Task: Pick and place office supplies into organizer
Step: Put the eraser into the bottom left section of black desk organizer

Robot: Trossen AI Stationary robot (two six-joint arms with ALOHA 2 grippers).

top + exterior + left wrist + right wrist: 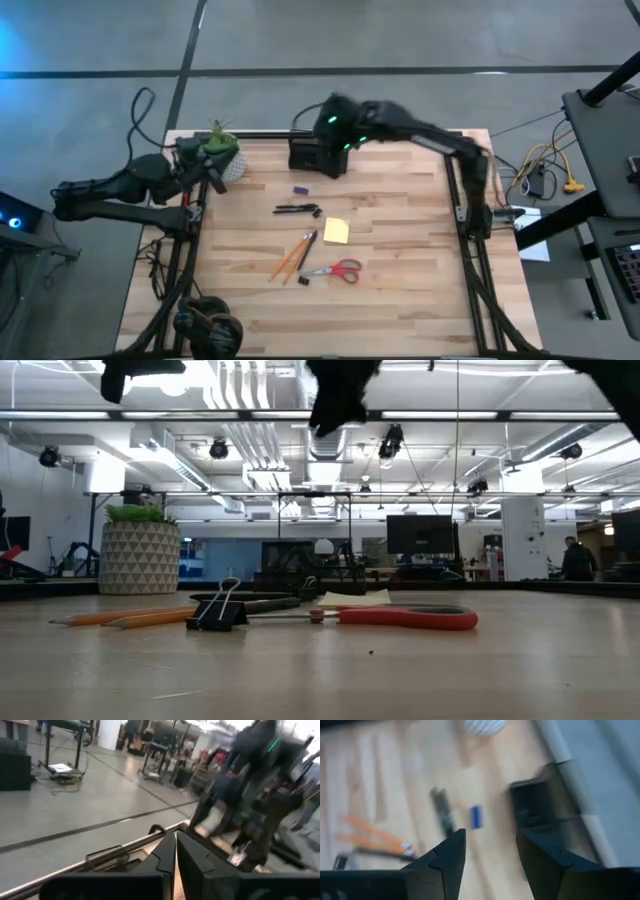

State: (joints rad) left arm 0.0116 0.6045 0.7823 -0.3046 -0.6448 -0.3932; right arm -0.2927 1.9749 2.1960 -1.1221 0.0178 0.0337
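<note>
High view: we see the right gripper [330, 120] above the organizer [316, 157], fingers spread with nothing between them, so it may have just let something go or be heading for another item. Toward the table's near edge from the organizer lie the small purple piece [299, 189], black pens [297, 210], sticky-note pad [336, 232], pencils [289, 259] and scissors [338, 269]. Our left gripper [176, 862], fingers pressed together, is moving by the plant [219, 146], off to the organizer's side.

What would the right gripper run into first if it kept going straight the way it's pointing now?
Probably bare table. The open right gripper hovers near the organizer and aims down between it and the small purple piece. The piece looks closest to that line, though depth is unclear.
</note>
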